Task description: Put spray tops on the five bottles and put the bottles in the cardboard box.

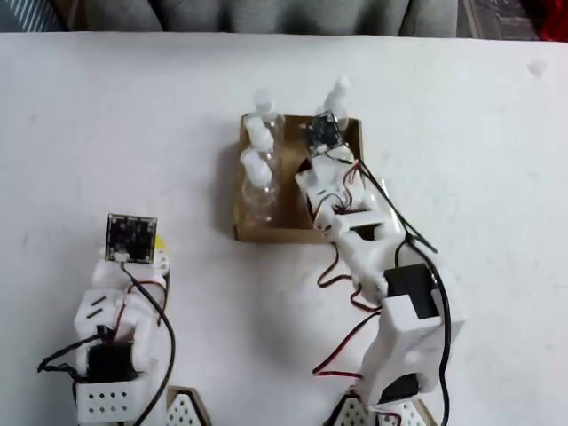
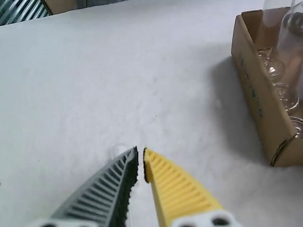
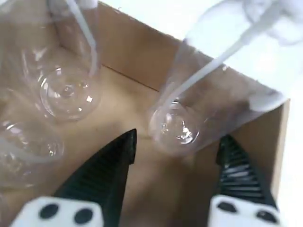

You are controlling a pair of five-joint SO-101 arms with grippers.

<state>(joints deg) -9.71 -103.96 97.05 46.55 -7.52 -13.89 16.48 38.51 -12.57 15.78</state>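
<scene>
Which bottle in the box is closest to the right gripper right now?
The bottle alone by the box's right wall, framed by the open right gripper. The other bottles stand in a row along the left wall.

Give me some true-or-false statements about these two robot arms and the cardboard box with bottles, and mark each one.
1. The brown cardboard box holds clear plastic bottles with white spray tops. True.
2. The black-fingered right gripper is clamped shut. False: it is open, a bottle between its fingers.
3. The grey-and-yellow left gripper is over the white table, apart from the box. True.
4. The left gripper holds a bottle. False: it is shut on nothing.
</scene>
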